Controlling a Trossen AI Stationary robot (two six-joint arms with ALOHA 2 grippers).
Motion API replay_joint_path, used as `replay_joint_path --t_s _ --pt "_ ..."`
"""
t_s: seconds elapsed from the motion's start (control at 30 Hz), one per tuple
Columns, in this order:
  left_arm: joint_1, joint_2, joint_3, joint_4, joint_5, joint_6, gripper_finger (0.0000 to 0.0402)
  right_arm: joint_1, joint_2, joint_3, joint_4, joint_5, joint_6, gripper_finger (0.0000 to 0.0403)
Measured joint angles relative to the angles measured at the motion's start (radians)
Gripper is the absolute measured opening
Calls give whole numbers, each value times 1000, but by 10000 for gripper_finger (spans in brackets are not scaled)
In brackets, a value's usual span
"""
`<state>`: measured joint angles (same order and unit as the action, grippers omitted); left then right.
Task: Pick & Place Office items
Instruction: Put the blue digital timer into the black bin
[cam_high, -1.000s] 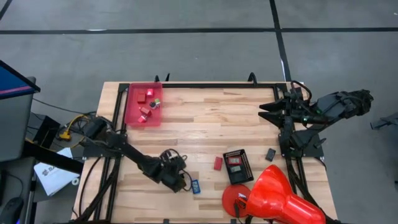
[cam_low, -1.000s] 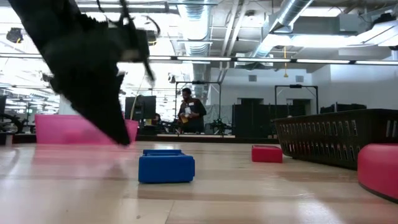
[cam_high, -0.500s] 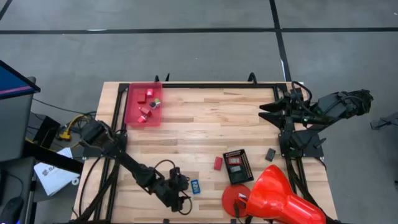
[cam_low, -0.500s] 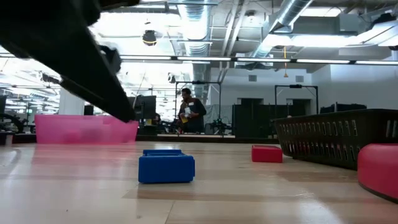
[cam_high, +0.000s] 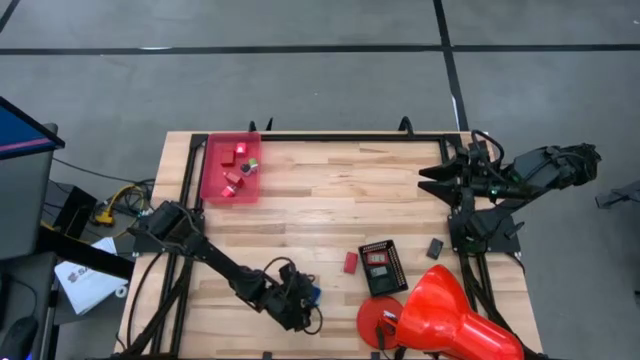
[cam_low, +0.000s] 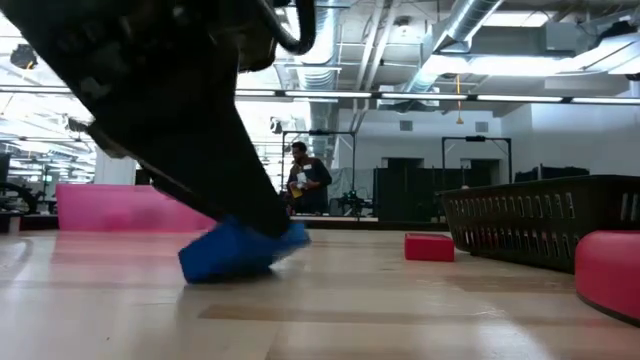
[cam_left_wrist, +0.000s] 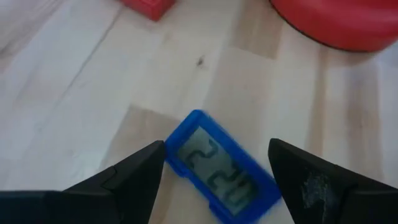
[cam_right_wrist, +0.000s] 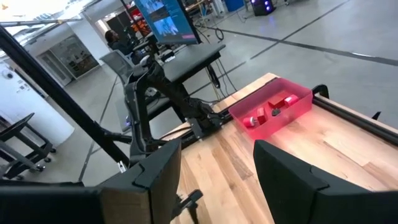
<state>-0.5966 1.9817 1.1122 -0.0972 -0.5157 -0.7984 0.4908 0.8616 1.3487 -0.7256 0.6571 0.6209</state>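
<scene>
Blue office item (cam_left_wrist: 221, 174) — a small flat piece with a pale display face — lies on the bench (cam_high: 330, 215) near its front edge, directly between the two spread fingers (cam_left_wrist: 134, 177) of the left end effector (cam_left_wrist: 214, 171), which has it bracketed but not clamped. In the left wrist view its long axis runs on a diagonal across the gap rather than square to the fingers, so a closing pinch would likely meet its corners first and may twist it. In the low view the piece (cam_low: 240, 250) sits tilted, one end lifted off the wood, with the dark arm right over it; whether a finger touches it I cannot tell. From above, the left end effector (cam_high: 300, 300) covers most of it, with only a sliver of blue (cam_high: 315, 295) showing. The right end effector (cam_high: 432, 180) waits at the far right edge, fingers apart and holding nothing, well apart from the piece — the left arm is plainly the nearer. The pink bin (cam_high: 230, 168) stands at the far left corner.
</scene>
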Motion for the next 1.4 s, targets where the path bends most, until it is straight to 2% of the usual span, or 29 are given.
replay_joint_path --t_s 0.23,0.37,0.53,0.63,0.87,1.03,1.13,1.23,1.4 --pt "61 19 3 -142 -4 -71 286 15 -14 0 -11 -11 -1 196" --pt "100 10 0 -173 -37 -78 286 39 -24 0 -11 -5 -8 196" --pt "127 7 0 -178 0 -75 271 53 -26 0 -15 -4 -10 196" --pt "132 5 0 -184 38 -74 257 53 -26 0 -15 -4 -10 196" --pt "127 5 -2 -190 41 -126 205 89 -25 0 -15 0 -5 196" --pt "133 3 -2 -185 15 -180 161 119 -24 0 -15 46 -2 196" --pt "147 -11 -4 -162 18 -182 149 135 -24 0 -4 72 -3 196" --pt "179 -32 -8 -71 54 -89 155 151 -24 0 8 84 -7 196" --pt "255 -119 -4 201 172 215 167 170 -24 0 28 126 -23 196"
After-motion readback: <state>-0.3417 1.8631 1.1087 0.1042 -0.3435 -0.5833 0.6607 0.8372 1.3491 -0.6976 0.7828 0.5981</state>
